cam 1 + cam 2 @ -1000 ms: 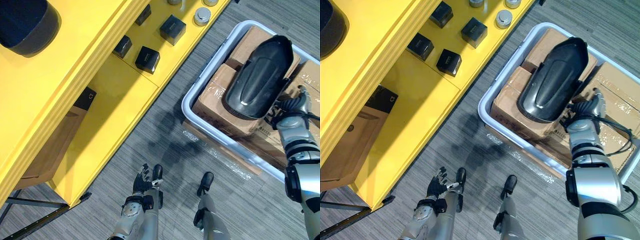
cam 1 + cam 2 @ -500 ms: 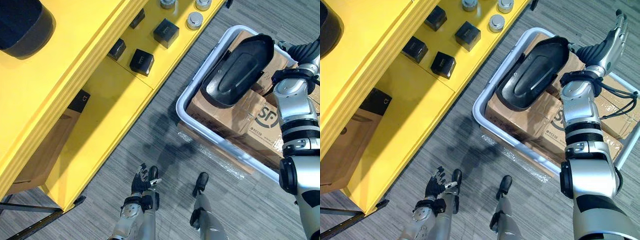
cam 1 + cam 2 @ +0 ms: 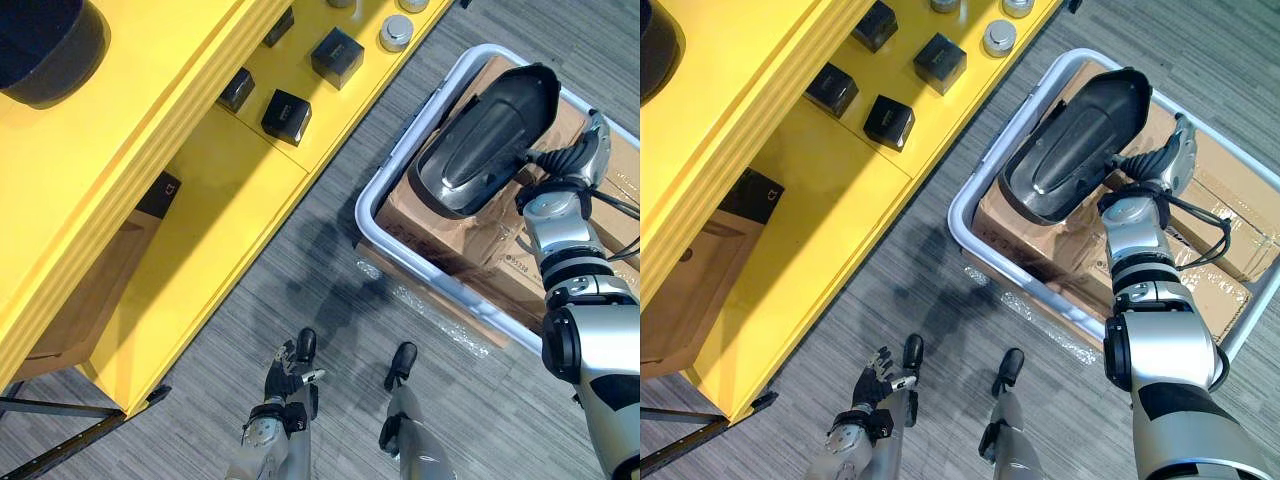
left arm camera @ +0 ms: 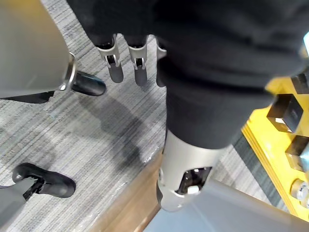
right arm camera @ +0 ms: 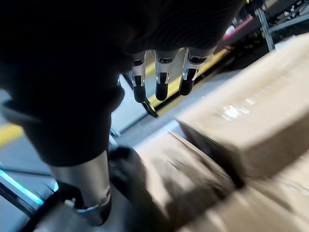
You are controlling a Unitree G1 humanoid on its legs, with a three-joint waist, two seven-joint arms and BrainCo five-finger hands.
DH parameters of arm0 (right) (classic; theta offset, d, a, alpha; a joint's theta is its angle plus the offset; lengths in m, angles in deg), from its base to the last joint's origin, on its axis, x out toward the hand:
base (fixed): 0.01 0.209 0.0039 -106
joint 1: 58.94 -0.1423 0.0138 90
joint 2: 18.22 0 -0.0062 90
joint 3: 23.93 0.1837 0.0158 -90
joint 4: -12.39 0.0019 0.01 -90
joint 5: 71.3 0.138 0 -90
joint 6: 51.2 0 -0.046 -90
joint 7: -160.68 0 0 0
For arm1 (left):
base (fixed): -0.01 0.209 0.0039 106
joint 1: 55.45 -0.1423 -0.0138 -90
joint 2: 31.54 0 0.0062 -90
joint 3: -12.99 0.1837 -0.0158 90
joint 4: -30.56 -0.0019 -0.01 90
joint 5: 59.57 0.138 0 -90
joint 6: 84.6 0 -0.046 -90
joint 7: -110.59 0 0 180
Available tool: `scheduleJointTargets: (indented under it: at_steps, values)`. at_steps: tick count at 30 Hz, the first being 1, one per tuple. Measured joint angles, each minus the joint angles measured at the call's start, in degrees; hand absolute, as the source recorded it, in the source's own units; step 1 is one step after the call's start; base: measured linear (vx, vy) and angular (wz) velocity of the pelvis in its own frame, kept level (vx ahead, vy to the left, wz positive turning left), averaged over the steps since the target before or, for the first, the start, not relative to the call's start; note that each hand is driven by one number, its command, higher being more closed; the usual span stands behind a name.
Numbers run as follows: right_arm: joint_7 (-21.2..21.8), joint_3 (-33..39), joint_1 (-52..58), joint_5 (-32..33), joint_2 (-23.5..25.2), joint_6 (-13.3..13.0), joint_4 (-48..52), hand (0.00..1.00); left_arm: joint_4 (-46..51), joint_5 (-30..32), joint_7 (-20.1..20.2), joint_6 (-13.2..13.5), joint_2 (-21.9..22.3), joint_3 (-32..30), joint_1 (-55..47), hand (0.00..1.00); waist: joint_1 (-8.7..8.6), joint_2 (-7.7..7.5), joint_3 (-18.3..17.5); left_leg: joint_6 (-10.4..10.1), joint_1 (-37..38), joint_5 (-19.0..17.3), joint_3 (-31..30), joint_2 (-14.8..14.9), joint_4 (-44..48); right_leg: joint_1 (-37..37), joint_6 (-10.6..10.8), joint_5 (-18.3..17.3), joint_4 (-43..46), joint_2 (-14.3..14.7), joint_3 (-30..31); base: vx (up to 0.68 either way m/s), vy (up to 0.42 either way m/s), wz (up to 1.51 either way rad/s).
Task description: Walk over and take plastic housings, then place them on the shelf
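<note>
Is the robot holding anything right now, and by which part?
Nothing is held. The right hand is open beside the edge of the black housing; the left hand hangs open.

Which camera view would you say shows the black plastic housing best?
The right eye view: the black plastic housing lies whole on the cardboard boxes. The left eye view matches it; the wrist views face floor and blurred boxes.

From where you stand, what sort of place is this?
Probably a workshop or parts storeroom: a yellow shelf holding small black boxes, and a white-rimmed bin of cardboard boxes with a black plastic housing on top.
</note>
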Motion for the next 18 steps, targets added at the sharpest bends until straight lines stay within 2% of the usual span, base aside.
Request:
scheduleJointTargets:
  at_steps: [3, 5, 6, 11, 14, 18]
  values:
    - [2.26, -0.45, 0.49, 0.39, 0.03, 0.39, -3.29, 0.00, -0.01, -0.65, 0.07, -0.02, 0.03, 0.00, 0.01, 0.00, 0.67, 0.00, 0.00, 0.01, -0.31, -0.01, -0.09, 0.10, 0.22, -0.19, 0.47, -0.01, 0.01, -0.03, 0.08, 0.04, 0.009, 0.00]
    - [2.79, -0.52, 1.02, 2.24, -0.08, 0.37, -3.39, 0.00, -0.07, -0.69, 0.10, -0.05, 0.01, -0.02, 0.02, 0.00, 1.15, 0.00, 0.00, 0.02, -0.37, -0.02, -0.15, 0.21, 0.22, -0.26, 1.52, 0.43, 0.01, 0.02, 0.18, 0.04, 0.013, -0.01]
    - [3.06, -0.54, 1.05, 2.43, -0.17, 0.39, -3.42, 1.00, -0.12, -0.69, 0.15, -0.05, 0.03, -0.01, 0.03, 0.00, 1.16, 0.00, 0.00, 0.03, -0.39, -0.02, -0.19, 0.19, 0.22, -0.24, 1.59, 0.47, 0.01, 0.00, 0.21, 0.04, 0.018, 0.02]
    - [3.98, -1.61, 1.01, 4.10, -1.94, 0.05, -3.71, 1.00, -1.20, -0.64, 1.36, -0.25, 0.06, -0.03, 0.12, 0.00, 1.35, 0.00, 0.00, 0.07, -1.48, 0.00, -0.67, -0.07, 0.53, -0.83, 1.68, 0.41, 0.02, -0.17, 0.14, 0.03, 0.006, 0.04]
    - [5.23, -1.56, 0.83, 4.32, -3.93, -0.12, -5.23, 1.00, -1.73, -0.60, 2.47, -0.70, 0.03, -0.05, 0.12, 0.00, 1.48, 0.00, 0.00, 0.18, -1.83, 0.13, -1.05, -0.15, 0.37, -0.89, 2.62, -0.33, 0.05, -0.19, 0.15, 0.03, -0.008, 0.06]
    - [7.46, -1.14, 0.58, 6.37, -5.07, -0.12, -5.47, 1.00, -1.65, -0.47, 2.99, -1.29, 0.03, -0.12, 0.12, 0.00, 1.51, 0.01, 0.00, 0.05, -1.63, 0.38, -1.06, -0.19, 0.29, -0.84, 2.68, -0.40, 0.06, -0.14, 0.05, 0.05, -0.011, 0.00]
